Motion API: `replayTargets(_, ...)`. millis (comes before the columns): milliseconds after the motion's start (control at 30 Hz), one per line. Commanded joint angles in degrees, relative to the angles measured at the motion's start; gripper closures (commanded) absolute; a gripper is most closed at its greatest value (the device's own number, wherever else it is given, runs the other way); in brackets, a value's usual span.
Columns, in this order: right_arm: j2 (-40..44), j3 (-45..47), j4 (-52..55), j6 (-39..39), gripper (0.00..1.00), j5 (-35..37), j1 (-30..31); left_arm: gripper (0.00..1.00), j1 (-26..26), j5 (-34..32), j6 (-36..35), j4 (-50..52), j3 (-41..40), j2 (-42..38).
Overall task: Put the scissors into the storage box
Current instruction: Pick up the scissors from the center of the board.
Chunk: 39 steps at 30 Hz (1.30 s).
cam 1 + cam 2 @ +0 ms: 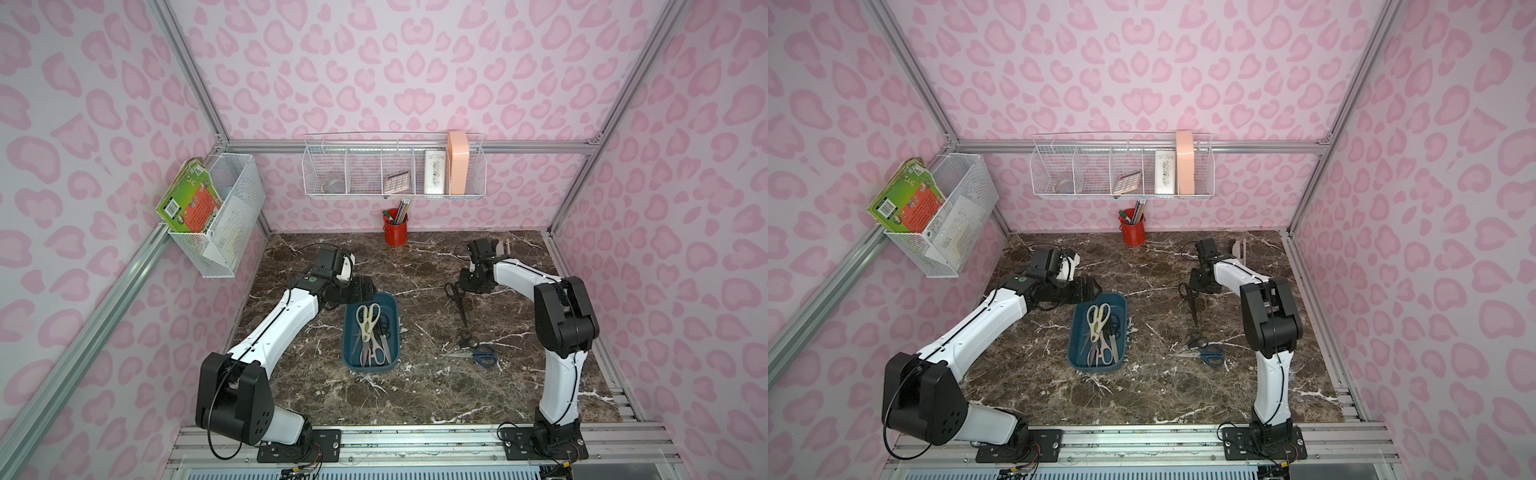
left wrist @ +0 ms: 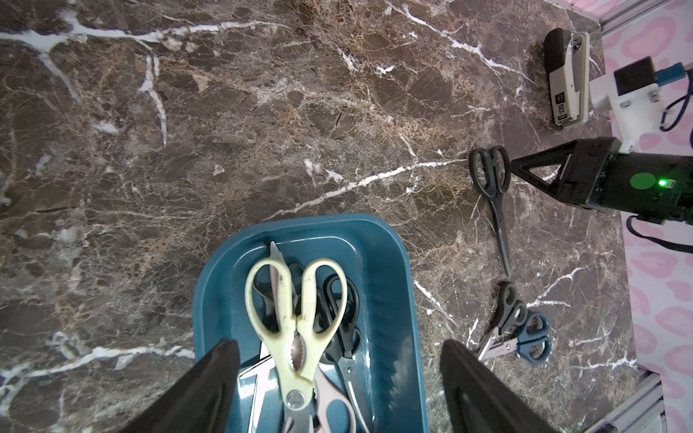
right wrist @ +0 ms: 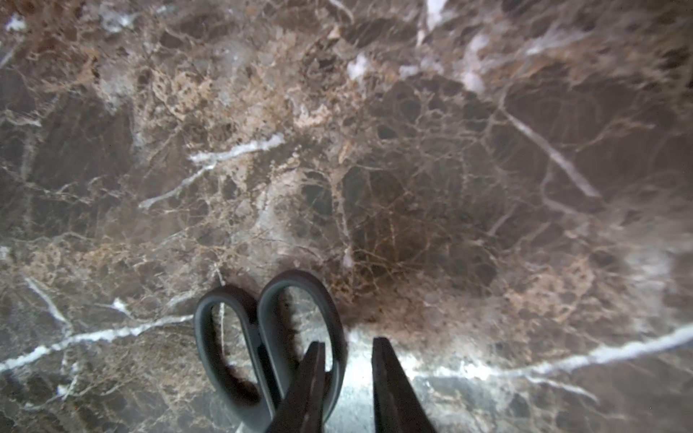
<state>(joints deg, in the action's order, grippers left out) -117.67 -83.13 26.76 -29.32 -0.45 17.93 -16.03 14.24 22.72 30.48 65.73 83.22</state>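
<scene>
Scissors, black with matte oval loops, are laid flat on veined marble right of the rounded teal storage box, one loop rim straddled ungripped by the narrowly parted right gripper, the left gripper spread wide, empty, above it.

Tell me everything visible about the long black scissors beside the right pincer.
The long black scissors lie flat on the marble tabletop, blades shut. Two dark grey oval handle loops, plastic by the look, point toward the back wall; the slim dark blades point forward, tips near a smaller black pair. The right pincer straddles one loop's rim, one finger over the opening, the other outside, jaws apart, not clamped.
</scene>
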Motion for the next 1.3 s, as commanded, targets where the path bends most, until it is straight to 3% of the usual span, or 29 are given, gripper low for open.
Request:
replayTargets(0, -0.5, -0.2, -0.4, 0.8, 0.75, 0.0, 0.1, 0.11, 0.0, 0.1, 0.0, 0.3, 0.1, 0.1)
replayTargets(400, -4.1, -2.2, 1.1, 1.5, 0.77, 1.8, 0.1, 0.11, 0.0, 0.2, 0.0, 0.4, 0.0, 0.5)
replayTargets(900, -4.5, -1.6, 1.3, 1.8, 1.00, 4.1, 0.7, 0.11, 0.0, -0.3, -0.1, 0.5, 0.0, -0.2)
replayTargets(1033, -2.4, -2.4, 2.3, 2.0, 1.00, 3.9, 0.4, 0.11, 0.0, -0.7, -0.2, 0.7, 0.0, -0.2)
replayTargets(1267, 6.0, -3.8, 5.3, 0.5, 1.00, -3.3, 1.1, 0.11, 1.0, 0.3, 0.2, 0.3, 0.2, 0.1)
